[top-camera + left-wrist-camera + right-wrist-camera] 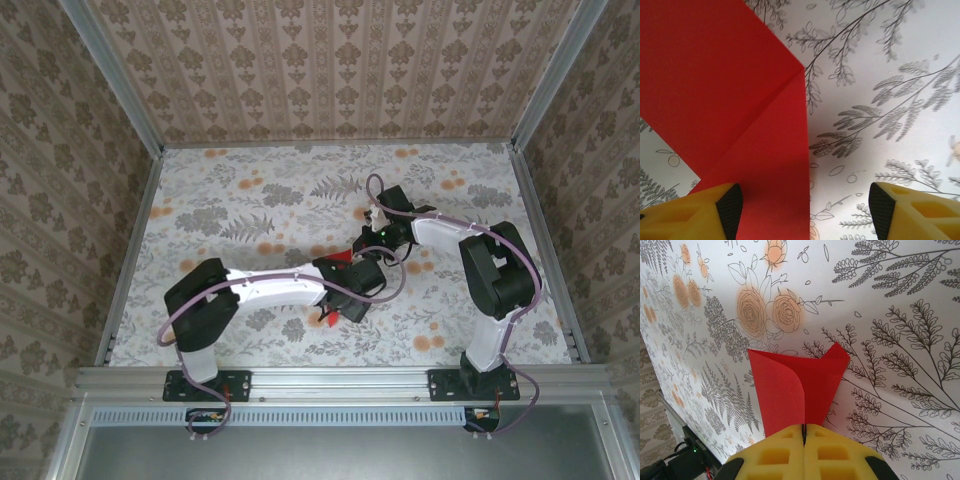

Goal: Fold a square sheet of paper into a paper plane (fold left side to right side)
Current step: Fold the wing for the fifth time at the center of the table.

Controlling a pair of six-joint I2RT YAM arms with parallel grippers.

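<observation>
At the tips of the right gripper (804, 436) the paper (790, 385) is caught: both yellow fingers (775, 457) are pressed tight together, no gap, and a red edge runs straight into the seam between them. Just ahead of those tips the sheet fans out. One layer curls up and over on the left, a second lies behind it and ends in a small point up to the right, all of it over the floral cloth (890, 340). Over to the left gripper (805, 206), and it's a different story: jaws parted wide, nothing clamped. The paper (715, 75) spreads out ahead of it and off to its left. The red runs back under one finger (695, 212) and stops at a straight edge partway across the gap, while the other finger (920, 212) hangs over bare cloth (890, 60). A diagonal crease (755, 122) cuts across the red just ahead of that first finger, meeting the sheet's straight edge at a shallow corner. Whether that finger actually touches the paper, can't tell. From the top camera, the two wrists crowd together over the middle of the cloth (250, 200), and the paper (336, 312) peeks out red from beneath the left arm's end, with another sliver showing between the two arms
</observation>
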